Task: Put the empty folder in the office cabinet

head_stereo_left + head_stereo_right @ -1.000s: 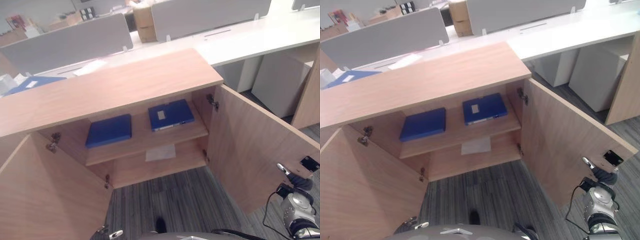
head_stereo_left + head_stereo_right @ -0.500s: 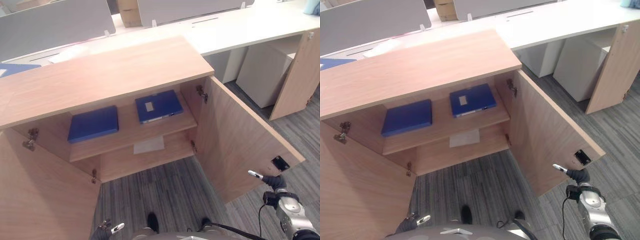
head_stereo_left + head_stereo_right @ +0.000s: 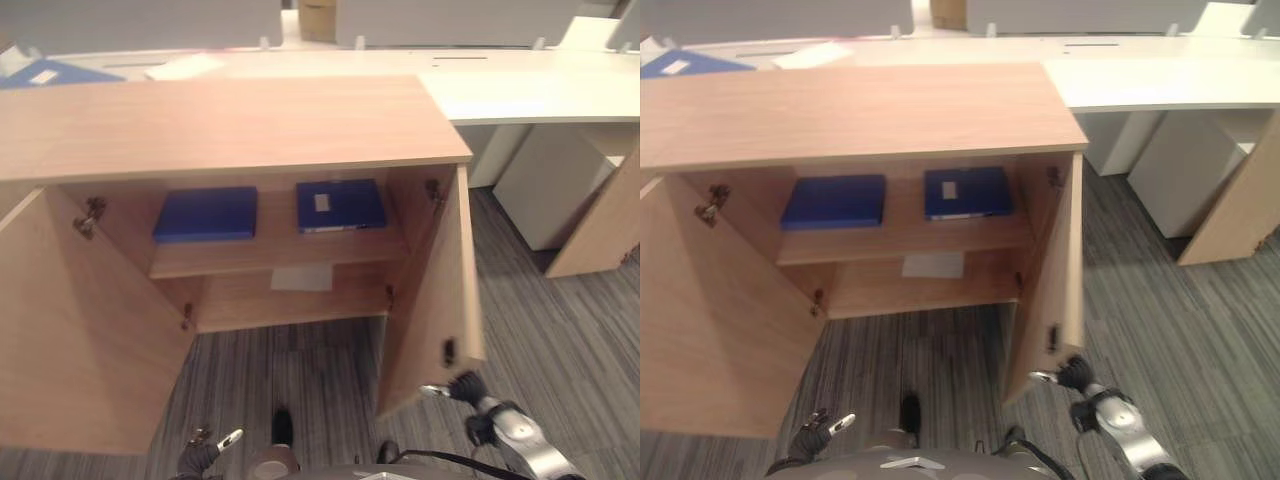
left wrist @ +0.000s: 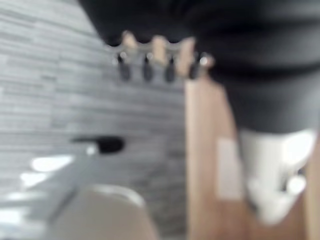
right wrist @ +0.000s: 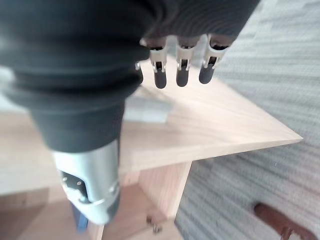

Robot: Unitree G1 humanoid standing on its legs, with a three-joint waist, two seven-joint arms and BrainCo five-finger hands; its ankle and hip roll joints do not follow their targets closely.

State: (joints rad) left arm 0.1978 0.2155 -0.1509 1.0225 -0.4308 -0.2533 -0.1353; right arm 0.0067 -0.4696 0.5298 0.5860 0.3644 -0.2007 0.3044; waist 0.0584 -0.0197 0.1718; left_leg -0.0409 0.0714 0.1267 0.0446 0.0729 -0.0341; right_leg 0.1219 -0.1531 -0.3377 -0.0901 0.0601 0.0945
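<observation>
Striped grey carpet [image 3: 560,330], white desk [image 3: 540,90]

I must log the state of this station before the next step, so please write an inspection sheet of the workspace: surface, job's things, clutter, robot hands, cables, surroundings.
Surface: top of the light wooden office cabinet is bare; grey striped carpet lies in front.
Job's things: two flat blue folders lie on the upper shelf, the plain left blue folder and the right blue folder with a white label. Both doors stand open, the left door and the right door.
Clutter: a white sheet of paper on the lower shelf.
Robot hands: left robot hand hangs low, holding nothing; right robot hand is by the right door's lower edge, fingers straight.
Cables: a black cable runs from the robot's body toward the right arm.
Surroundings: a long white desk behind, with another blue folder at the far left.
</observation>
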